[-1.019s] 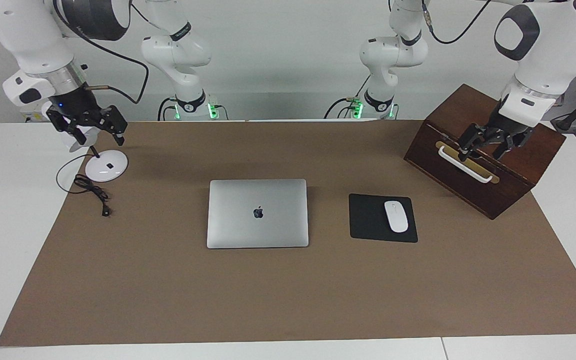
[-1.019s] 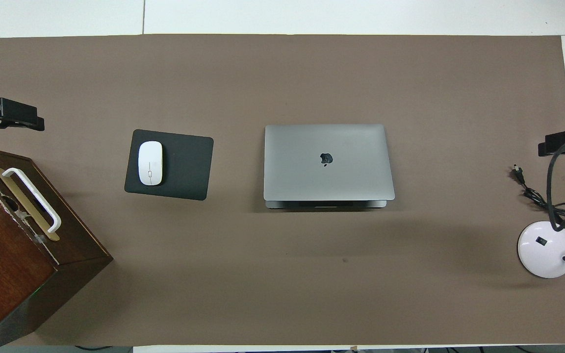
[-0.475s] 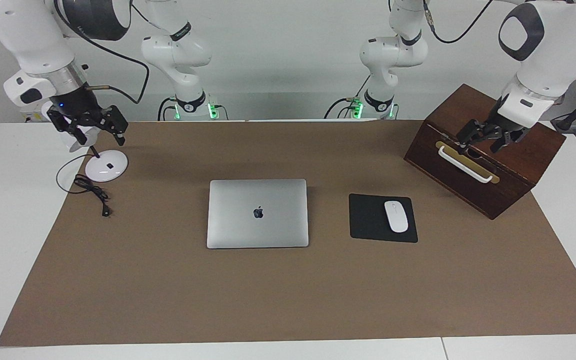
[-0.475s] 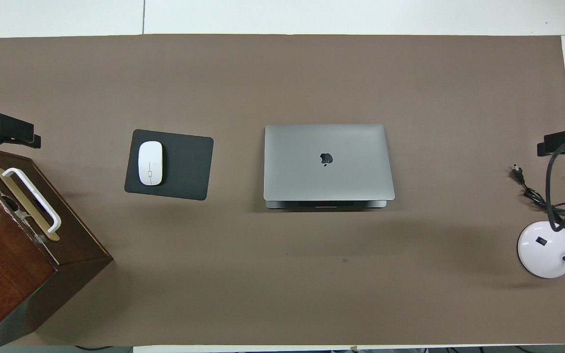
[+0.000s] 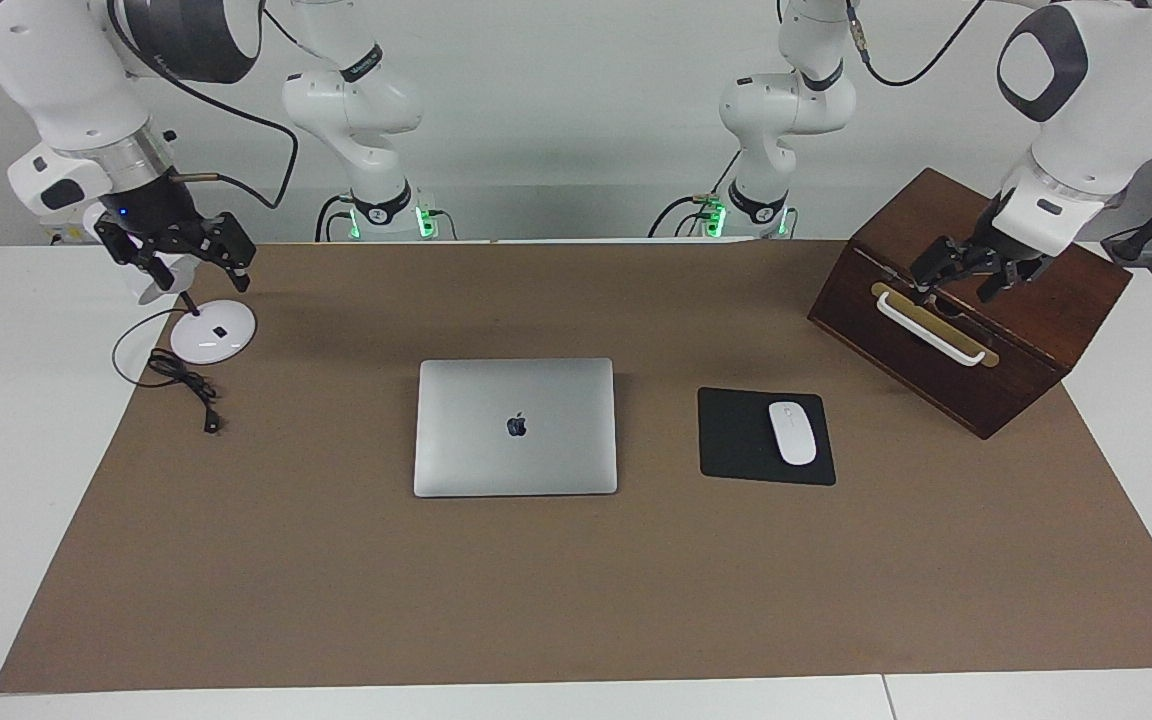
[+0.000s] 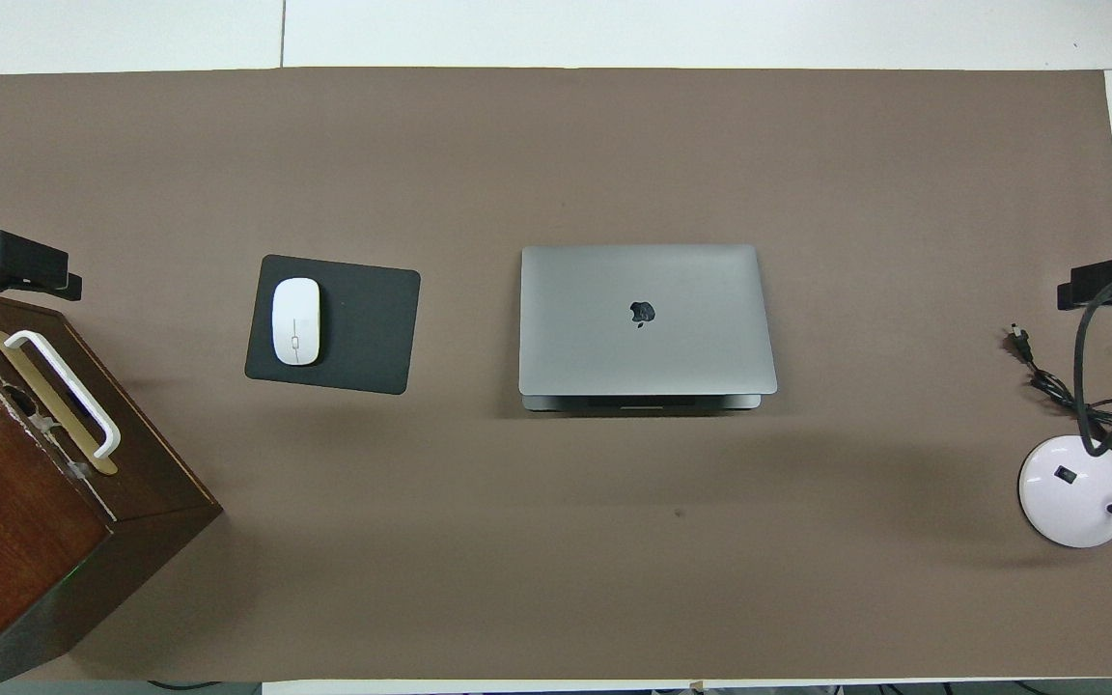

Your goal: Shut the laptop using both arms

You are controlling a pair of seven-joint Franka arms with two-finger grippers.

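Note:
The silver-grey laptop (image 5: 516, 427) lies in the middle of the brown mat with its lid down and the apple logo facing up; it also shows in the overhead view (image 6: 646, 319), where a thin strip of its base shows under the lid's edge nearer to the robots. My left gripper (image 5: 956, 284) is open and empty in the air over the wooden box, well away from the laptop; one finger (image 6: 23, 264) shows in the overhead view. My right gripper (image 5: 196, 272) is open and empty over the lamp base, also well away; its tip (image 6: 1108, 283) shows at the overhead view's edge.
A black mouse pad (image 5: 736, 436) with a white mouse (image 5: 792, 432) lies beside the laptop toward the left arm's end. A dark wooden box (image 5: 1026, 330) with a white handle stands at that end. A white lamp base (image 5: 213, 331) with a black cable (image 5: 186, 385) sits at the right arm's end.
My left gripper has drawn back a little over the box, toward the robots. My right gripper has barely shifted. The laptop has not moved.

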